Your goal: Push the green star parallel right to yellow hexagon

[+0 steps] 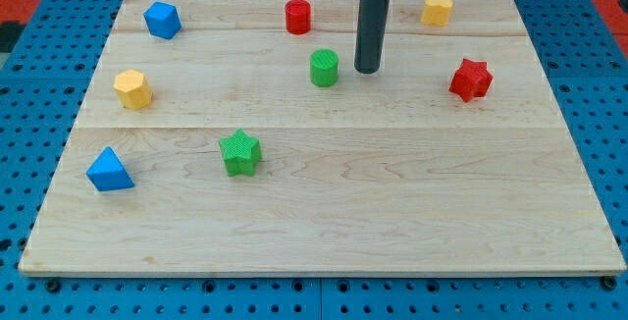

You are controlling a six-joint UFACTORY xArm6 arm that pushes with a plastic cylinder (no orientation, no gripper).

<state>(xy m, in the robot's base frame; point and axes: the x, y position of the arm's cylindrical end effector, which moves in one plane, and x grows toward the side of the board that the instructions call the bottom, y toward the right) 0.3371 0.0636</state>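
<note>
The green star [239, 152] lies on the wooden board left of centre, below the middle. A yellow hexagon-like block [132, 89] sits at the view's left, above and left of the star. A second yellow block [438, 9] sits near the view's top right. My tip [369, 69] rests on the board in the upper middle, just right of the green cylinder [324, 68]. It is well up and to the right of the green star and touches no block.
A red cylinder [298, 16] stands at the top centre. A red star [471, 80] is at the right. A blue block [163, 20] is at the top left and a blue triangle [109, 170] at the lower left. The board [392, 222] sits on a blue pegboard.
</note>
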